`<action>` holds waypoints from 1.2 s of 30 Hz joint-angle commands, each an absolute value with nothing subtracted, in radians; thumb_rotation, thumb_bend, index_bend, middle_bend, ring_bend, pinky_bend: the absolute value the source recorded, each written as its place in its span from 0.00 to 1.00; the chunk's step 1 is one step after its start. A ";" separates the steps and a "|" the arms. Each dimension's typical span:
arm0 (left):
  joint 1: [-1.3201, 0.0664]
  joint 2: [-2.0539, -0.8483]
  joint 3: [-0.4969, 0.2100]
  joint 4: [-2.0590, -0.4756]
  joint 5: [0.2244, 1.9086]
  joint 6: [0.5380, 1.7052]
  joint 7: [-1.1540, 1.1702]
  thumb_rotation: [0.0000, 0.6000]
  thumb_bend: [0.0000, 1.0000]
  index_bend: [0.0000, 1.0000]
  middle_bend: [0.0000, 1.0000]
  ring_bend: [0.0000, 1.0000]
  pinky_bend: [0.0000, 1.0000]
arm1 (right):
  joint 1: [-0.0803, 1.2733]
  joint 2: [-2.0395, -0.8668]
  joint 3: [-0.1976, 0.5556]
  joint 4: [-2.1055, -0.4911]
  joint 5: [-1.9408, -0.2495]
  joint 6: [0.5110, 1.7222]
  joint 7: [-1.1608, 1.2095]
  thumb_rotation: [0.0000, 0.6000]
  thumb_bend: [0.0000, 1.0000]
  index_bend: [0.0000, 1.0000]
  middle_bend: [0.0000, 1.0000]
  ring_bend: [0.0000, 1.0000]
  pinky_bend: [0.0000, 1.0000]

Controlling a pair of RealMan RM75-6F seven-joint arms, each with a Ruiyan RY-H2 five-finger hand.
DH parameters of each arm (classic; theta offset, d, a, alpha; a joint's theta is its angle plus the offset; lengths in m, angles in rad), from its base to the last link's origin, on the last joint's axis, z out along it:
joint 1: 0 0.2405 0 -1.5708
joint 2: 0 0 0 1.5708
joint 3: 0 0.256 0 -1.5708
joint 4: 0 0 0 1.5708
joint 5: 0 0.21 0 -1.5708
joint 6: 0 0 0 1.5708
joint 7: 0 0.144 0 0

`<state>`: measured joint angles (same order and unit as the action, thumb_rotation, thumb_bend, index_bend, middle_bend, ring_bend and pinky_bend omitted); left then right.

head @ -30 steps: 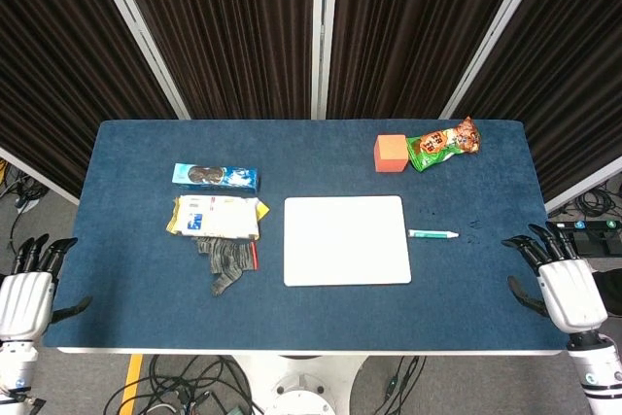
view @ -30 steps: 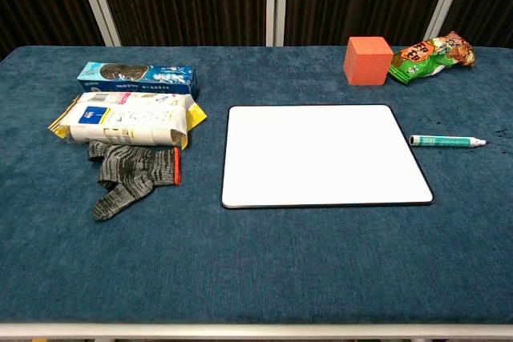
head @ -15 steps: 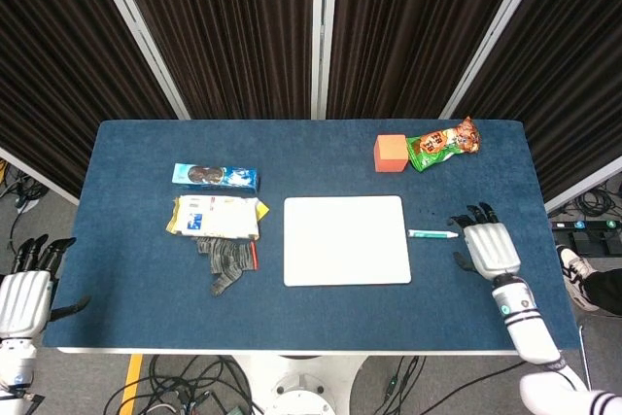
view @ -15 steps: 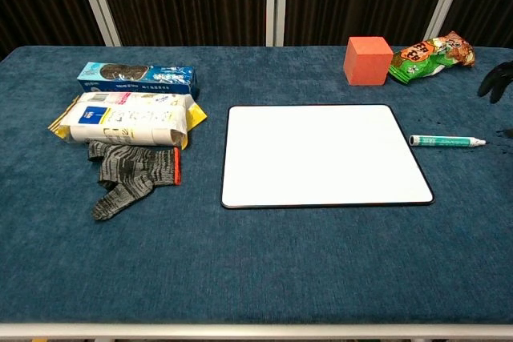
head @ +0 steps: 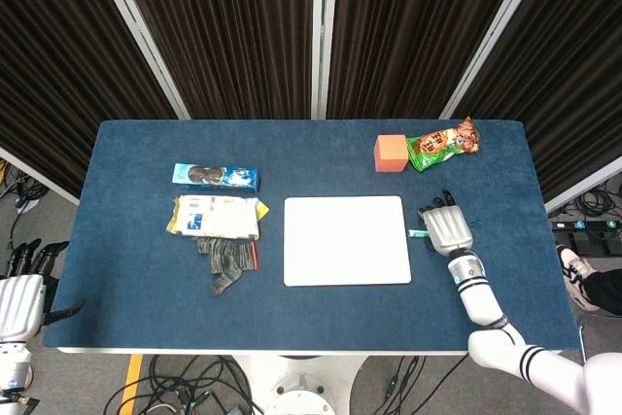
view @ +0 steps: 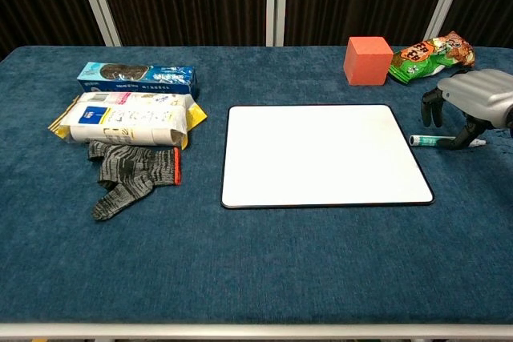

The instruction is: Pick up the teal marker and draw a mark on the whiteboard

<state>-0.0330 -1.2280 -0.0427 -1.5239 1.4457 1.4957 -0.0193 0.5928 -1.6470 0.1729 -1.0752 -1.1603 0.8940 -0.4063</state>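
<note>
The teal marker (view: 439, 141) lies flat on the blue worktop (head: 311, 318), just beside the right edge of the whiteboard (head: 346, 240), its length running left to right. The right hand (view: 467, 103) hangs palm-down directly over it. In the chest view the fingers (view: 430, 108) are apart and curved downward, with the thumb (view: 464, 134) reaching toward the marker's right part; whether any fingertip actually touches the marker cannot be told. The marker rests on the cloth rather than in a grasp, so the hand is wide and holds nothing. In the head view the hand (head: 446, 227) covers most of the marker, leaving only the left end (head: 415, 234) showing between the whiteboard and the hand.

The left hand (head: 21, 298) sits off the worktop's near left corner, fingers spread apart, holding nothing.

The whiteboard lies flat near the middle of the worktop, its surface unmarked. At the far right stand an orange cube (view: 368, 60) and, just beside it, a green and orange snack packet (view: 430, 54). On the left side a blue cookie box (view: 138, 78) lies behind a white and yellow snack bag (view: 128, 119), and a grey knitted glove (view: 131, 171) with an orange cuff lies just in front of the bag, touching its near edge.
</note>
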 commanded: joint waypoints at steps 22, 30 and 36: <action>-0.033 -1.233 -0.042 -1.506 1.441 1.486 -0.040 1.00 0.09 0.16 0.16 0.04 0.04 | 0.622 -1.696 0.147 -1.006 -1.155 0.874 -0.440 1.00 0.36 0.56 0.55 0.30 0.08; -0.029 -1.230 -0.040 -1.501 1.438 1.486 -0.048 1.00 0.09 0.16 0.16 0.04 0.04 | 0.626 -1.544 0.222 -1.329 -1.209 0.922 -0.242 1.00 0.47 0.59 0.57 0.33 0.12; -0.021 -1.231 -0.037 -1.499 1.441 1.496 -0.055 1.00 0.09 0.16 0.16 0.04 0.04 | 0.673 -1.528 0.308 -1.427 -1.152 0.833 -0.018 1.00 0.51 0.60 0.57 0.34 0.17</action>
